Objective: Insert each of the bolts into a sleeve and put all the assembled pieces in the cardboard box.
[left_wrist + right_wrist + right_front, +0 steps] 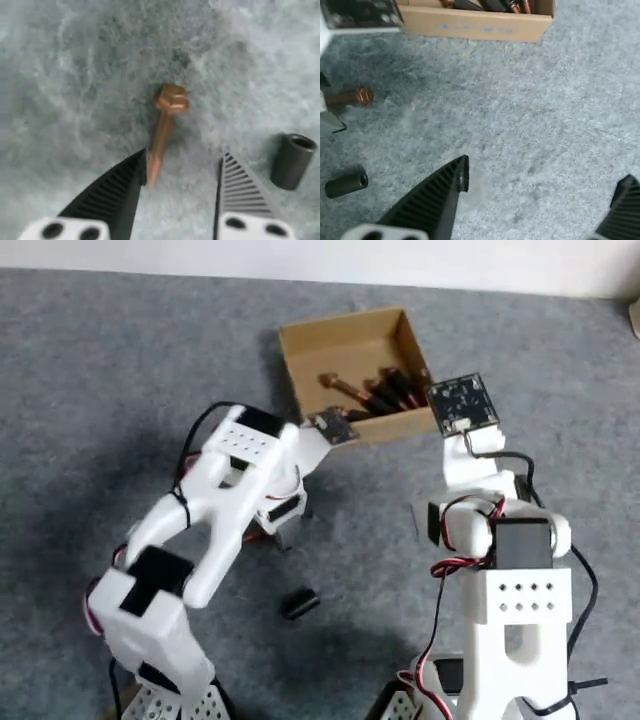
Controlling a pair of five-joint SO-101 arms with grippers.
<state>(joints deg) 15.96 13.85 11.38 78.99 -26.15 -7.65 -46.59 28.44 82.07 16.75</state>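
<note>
Left gripper (184, 160) spread above the bolt (164, 131) on the grey carpet (70, 70), bolt tip at one finger; sleeve (292, 160) nearby, apart; right gripper (545, 177) likewise spread, near the cardboard box (300, 348); we would centre the shank between the jaws before closing.

Bolt (165, 127) on table (80, 360), sleeve (292, 161) near it; assembled pieces (390, 392) in cardboard box (345, 322)
</note>
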